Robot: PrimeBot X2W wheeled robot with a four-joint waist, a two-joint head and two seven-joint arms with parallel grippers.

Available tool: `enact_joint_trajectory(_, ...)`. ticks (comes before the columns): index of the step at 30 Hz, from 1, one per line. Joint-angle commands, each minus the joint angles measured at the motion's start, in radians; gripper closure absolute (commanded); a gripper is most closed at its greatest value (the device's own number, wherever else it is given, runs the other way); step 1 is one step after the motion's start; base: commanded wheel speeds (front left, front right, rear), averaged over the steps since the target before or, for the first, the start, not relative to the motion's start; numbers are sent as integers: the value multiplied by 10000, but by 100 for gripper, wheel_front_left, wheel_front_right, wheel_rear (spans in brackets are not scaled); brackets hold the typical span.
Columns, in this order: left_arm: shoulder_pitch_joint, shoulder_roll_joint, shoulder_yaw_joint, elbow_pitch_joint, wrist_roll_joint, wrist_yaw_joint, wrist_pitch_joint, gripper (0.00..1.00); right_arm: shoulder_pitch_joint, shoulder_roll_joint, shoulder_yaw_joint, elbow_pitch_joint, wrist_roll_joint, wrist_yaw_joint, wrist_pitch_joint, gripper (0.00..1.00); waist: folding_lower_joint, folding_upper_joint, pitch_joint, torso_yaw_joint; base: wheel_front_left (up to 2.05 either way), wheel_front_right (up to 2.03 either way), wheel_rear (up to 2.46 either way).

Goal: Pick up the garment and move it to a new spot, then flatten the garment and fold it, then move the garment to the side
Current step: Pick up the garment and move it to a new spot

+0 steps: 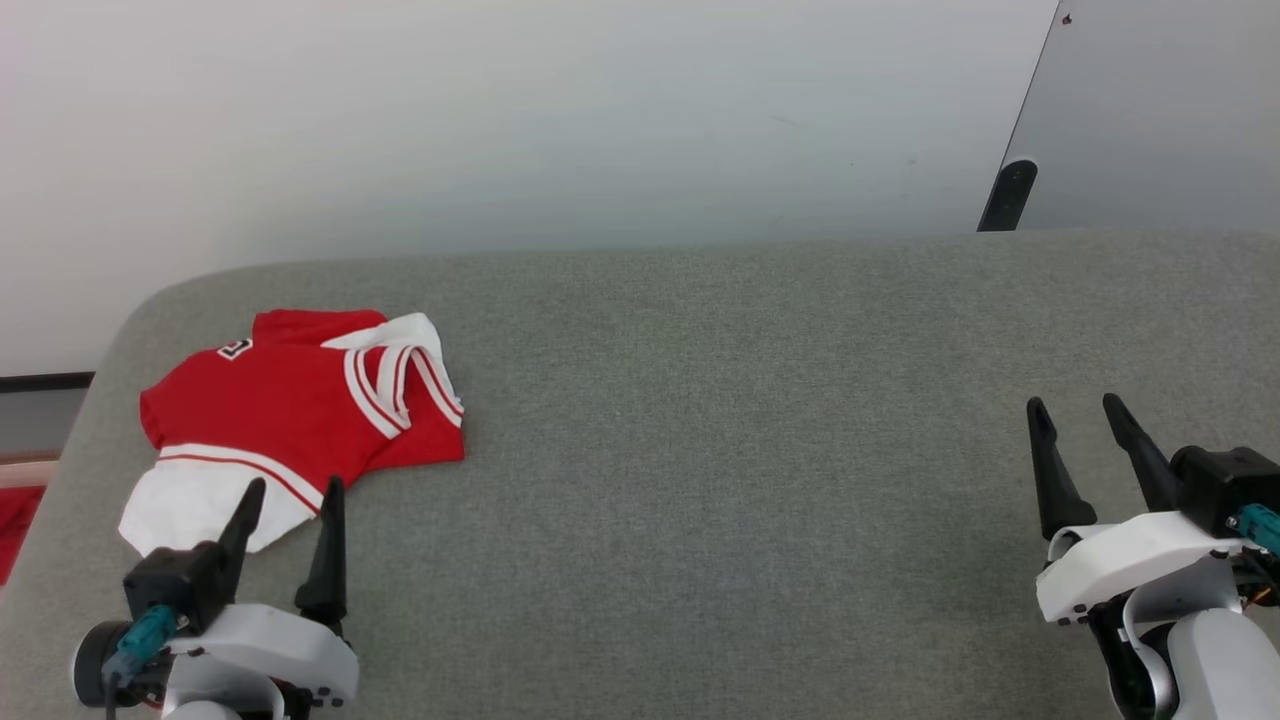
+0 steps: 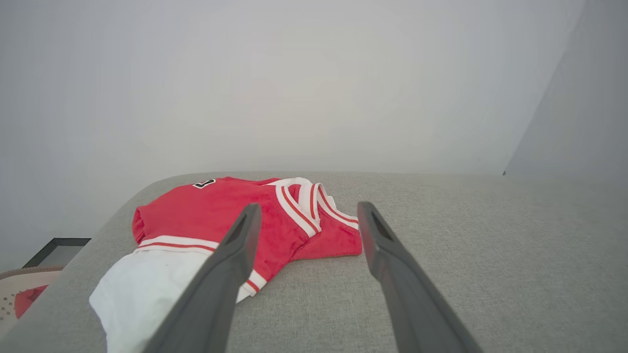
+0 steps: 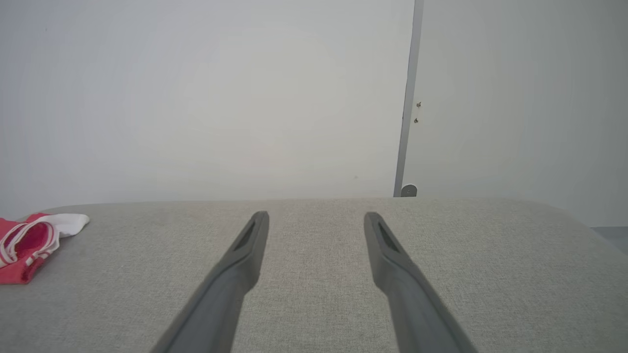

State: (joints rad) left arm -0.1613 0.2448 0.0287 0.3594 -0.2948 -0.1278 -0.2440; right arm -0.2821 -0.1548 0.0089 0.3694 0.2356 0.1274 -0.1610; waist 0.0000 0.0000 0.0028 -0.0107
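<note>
The garment (image 1: 290, 410), a red jersey with white sleeves and red-and-white striped trim, lies folded at the far left of the grey padded surface (image 1: 750, 420). A bit of its black number patch shows at the top edge. My left gripper (image 1: 295, 490) stands open just in front of the garment's white sleeve, nothing between its fingers. In the left wrist view the garment (image 2: 221, 215) lies flat beyond my open left gripper (image 2: 306, 208). My right gripper (image 1: 1075, 405) stands open at the far right, over bare surface. The right wrist view catches the garment (image 3: 29, 242) at its left edge, far from my right gripper (image 3: 316, 215).
A pale wall (image 1: 500, 120) rises behind the surface, with a grey door panel (image 1: 1160, 110) at the back right. The surface's rounded left corner drops off close to the garment. Something red (image 1: 15, 525) lies in a pale basket at the left edge.
</note>
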Motion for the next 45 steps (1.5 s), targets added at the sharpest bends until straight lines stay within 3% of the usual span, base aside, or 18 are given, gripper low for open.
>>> enact_joint_trajectory(1,-2,57,-17,17,161,-36,-79,0,-141,-26,-51,29,-180,54,-103,0,0,0,-5,-4,0,0,0)
enact_joint_trajectory(29,-93,66,-216,206,211,-34,-203,0,5,46,-230,219,-53,52,-292,0,0,0,-14,264,0,0,0)
enact_joint_trajectory(34,-158,-73,-170,261,216,-21,-203,0,142,19,-190,207,16,52,-284,0,0,0,-80,901,0,0,0)
enact_joint_trajectory(45,402,-312,101,163,390,150,-201,0,329,-27,177,259,136,52,-173,0,0,0,-286,3445,0,0,0)
